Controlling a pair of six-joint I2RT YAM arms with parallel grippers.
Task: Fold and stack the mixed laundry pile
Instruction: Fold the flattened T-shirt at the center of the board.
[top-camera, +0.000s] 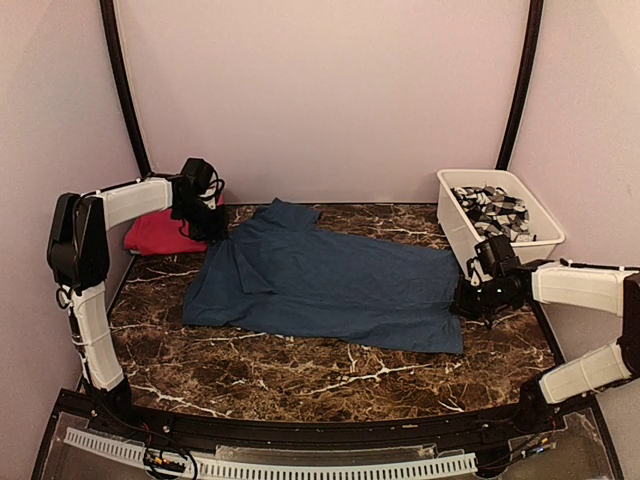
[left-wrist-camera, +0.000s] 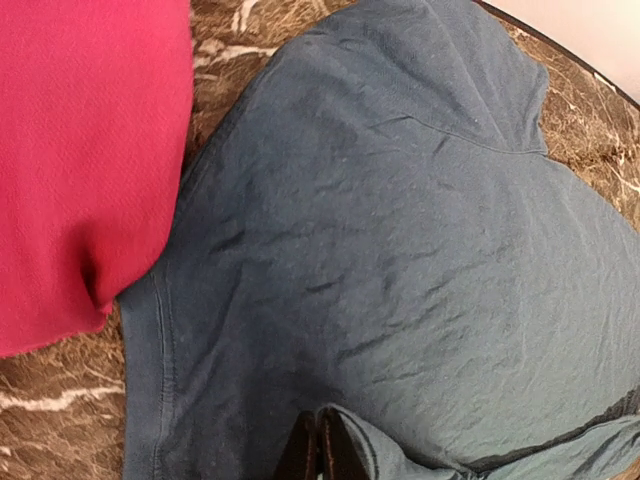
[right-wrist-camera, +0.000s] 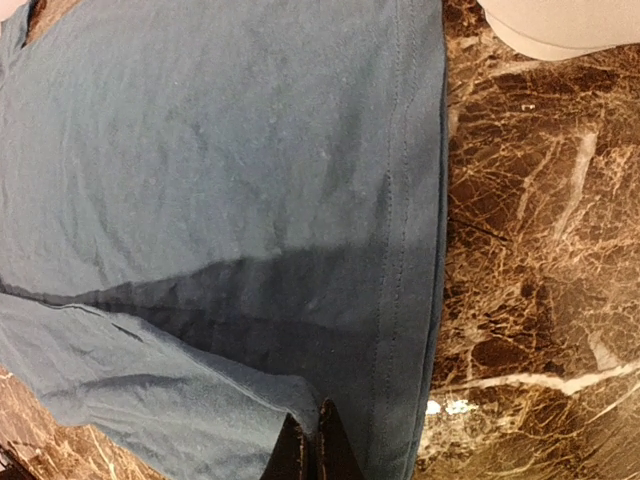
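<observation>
Blue shirt (top-camera: 330, 280) lies spread on the table (top-camera: 300, 375), its hem pinched in the closed right gripper (right-wrist-camera: 318, 425) and its far-left corner seemingly pinched in the closed left gripper (left-wrist-camera: 320, 430); with so thin a bite, cloth could be lost from either grip, or bunched if the pulls are uneven. How much is caught cannot be made out, and the pink garment (top-camera: 152, 238) beyond is half hidden by the left arm (top-camera: 130, 200).
</observation>
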